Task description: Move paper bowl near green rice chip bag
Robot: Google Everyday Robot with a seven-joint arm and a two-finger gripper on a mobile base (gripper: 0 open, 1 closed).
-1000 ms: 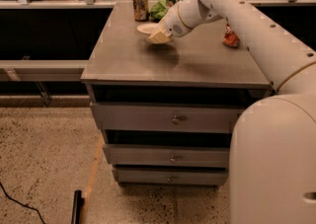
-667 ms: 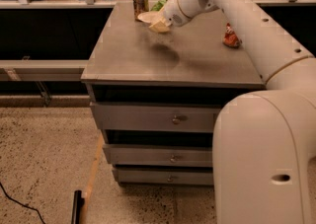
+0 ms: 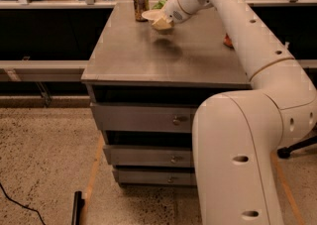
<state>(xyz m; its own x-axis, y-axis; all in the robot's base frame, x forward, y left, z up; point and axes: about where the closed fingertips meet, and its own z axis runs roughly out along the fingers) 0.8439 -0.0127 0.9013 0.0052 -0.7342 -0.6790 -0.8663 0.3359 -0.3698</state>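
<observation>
The cream-white paper bowl (image 3: 154,17) hangs tilted above the far part of the grey cabinet top (image 3: 148,55), its shadow below it. My gripper (image 3: 163,21) is opening at the bowl's near rim, with my white arm reaching in from the right. The green rice chip bag (image 3: 159,4) shows only as a small green patch just behind the bowl, mostly hidden by my arm.
A brownish-gold can (image 3: 141,4) stands at the far edge, left of the bowl. An orange-red thing (image 3: 227,41) peeks out at the right edge behind my arm. The cabinet has drawers (image 3: 143,117) below. A counter runs behind it.
My gripper has carried the bowl farther back across the cabinet top, toward the can and the green bag.
</observation>
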